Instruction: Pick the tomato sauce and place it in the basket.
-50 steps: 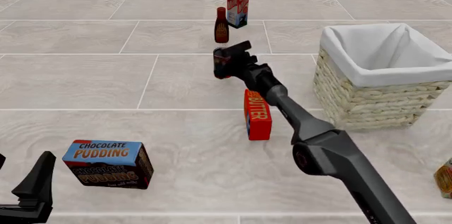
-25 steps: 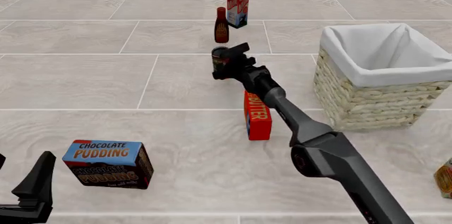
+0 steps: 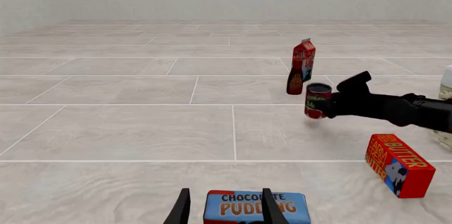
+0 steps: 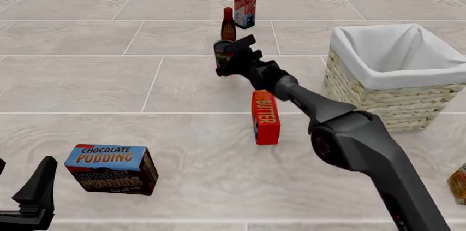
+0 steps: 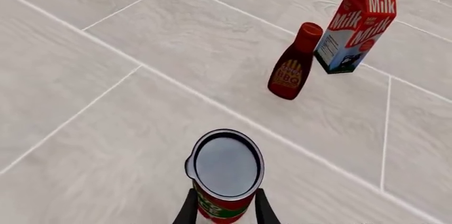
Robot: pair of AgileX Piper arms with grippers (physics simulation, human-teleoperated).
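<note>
One step done: right gripper [image 5: 223, 208] clamped on the tomato sauce [image 5: 224, 173], can lifted clear of the floor. Basket [image 4: 393, 86] sits well off to its right; carry and release remain. Left gripper [image 3: 224, 208] open, idle.

The dark-red, green-banded tomato sauce [image 4: 223, 52] is being held upright between the right gripper [image 4: 228, 56] fingers; the beige, cloth-lined basket [image 4: 393, 78] is sitting well apart.

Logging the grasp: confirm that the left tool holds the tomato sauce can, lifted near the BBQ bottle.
Wrong arm. The right tool holds the tomato sauce can, lifted near the BBQ bottle, as the right wrist view shows.
</note>
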